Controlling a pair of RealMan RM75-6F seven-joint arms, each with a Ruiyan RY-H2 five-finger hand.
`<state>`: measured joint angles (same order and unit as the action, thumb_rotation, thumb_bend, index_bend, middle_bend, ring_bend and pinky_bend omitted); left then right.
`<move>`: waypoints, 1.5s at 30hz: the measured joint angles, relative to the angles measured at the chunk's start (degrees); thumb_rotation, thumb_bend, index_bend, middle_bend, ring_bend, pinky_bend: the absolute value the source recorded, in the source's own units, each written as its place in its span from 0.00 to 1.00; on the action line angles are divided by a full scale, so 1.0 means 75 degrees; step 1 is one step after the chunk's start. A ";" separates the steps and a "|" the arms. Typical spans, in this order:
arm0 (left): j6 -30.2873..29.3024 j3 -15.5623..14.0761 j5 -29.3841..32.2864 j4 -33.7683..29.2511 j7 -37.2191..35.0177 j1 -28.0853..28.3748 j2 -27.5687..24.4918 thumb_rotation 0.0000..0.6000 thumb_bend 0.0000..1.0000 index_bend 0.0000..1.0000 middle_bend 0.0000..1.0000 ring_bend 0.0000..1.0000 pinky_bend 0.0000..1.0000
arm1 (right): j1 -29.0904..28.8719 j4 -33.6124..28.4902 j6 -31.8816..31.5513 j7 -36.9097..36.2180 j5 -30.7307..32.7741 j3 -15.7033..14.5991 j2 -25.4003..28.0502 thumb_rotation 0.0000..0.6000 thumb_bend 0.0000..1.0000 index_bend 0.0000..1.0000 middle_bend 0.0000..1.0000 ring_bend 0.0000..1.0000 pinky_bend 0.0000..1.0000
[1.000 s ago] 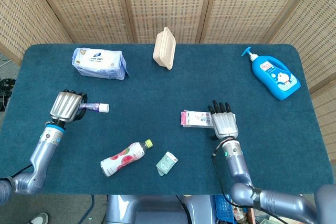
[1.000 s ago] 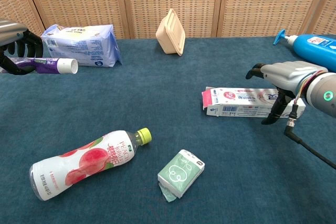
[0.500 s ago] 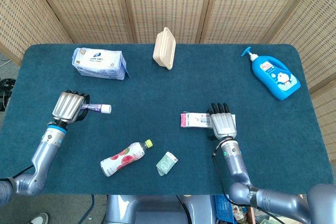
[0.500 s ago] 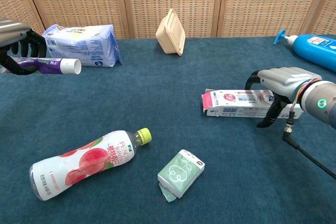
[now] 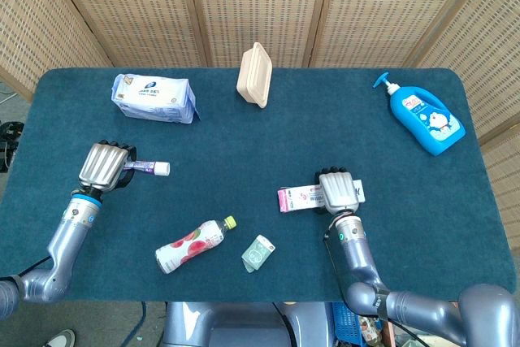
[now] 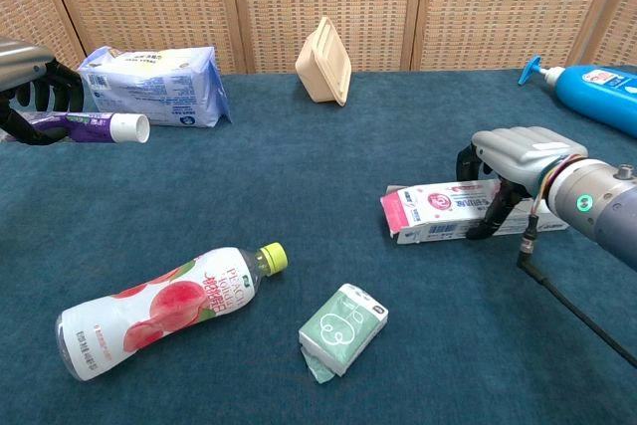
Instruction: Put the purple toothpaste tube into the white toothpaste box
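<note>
My left hand grips the purple toothpaste tube at the left of the table, with the white cap pointing right. The white toothpaste box with a pink end lies right of centre, its pink end angled slightly toward the front in the chest view. My right hand is curled over the box's right part and grips it, leaving that end showing.
A peach drink bottle and a small green packet lie near the front edge. A wipes pack, a beige tray and a blue pump bottle stand along the back.
My right hand moved left along the white box and closed on it; the box turned slightly. The left hand with the tube barely moved.
</note>
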<state>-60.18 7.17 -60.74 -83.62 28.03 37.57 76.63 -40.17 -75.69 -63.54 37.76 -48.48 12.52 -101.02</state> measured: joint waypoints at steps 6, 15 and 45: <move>-0.0020 -0.0006 -0.0071 0.0003 -0.0059 -0.0030 -0.0019 1.00 0.55 0.76 0.59 0.44 0.40 | 0.0038 0.0103 -0.0185 -0.0166 -0.0380 -0.0054 -0.0099 1.00 0.10 0.56 0.49 0.40 0.41; -0.0073 -0.0010 -0.0253 -0.0214 -0.0200 -0.0064 -0.0044 1.00 0.55 0.76 0.59 0.44 0.40 | 0.0150 -0.0315 -0.0431 -0.0243 -0.0453 0.0046 -0.0062 1.00 0.10 0.57 0.49 0.41 0.42; -0.0074 0.0082 -0.0179 -0.0662 0.0429 0.0165 0.0768 1.00 0.55 0.76 0.59 0.44 0.40 | -0.0062 -0.2768 -0.0853 0.0012 0.0322 0.0623 0.0368 1.00 0.10 0.57 0.50 0.41 0.43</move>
<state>-60.74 7.79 -62.09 -88.58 31.25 38.81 82.39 -40.64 -96.46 -69.93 37.85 -46.07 17.19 -98.26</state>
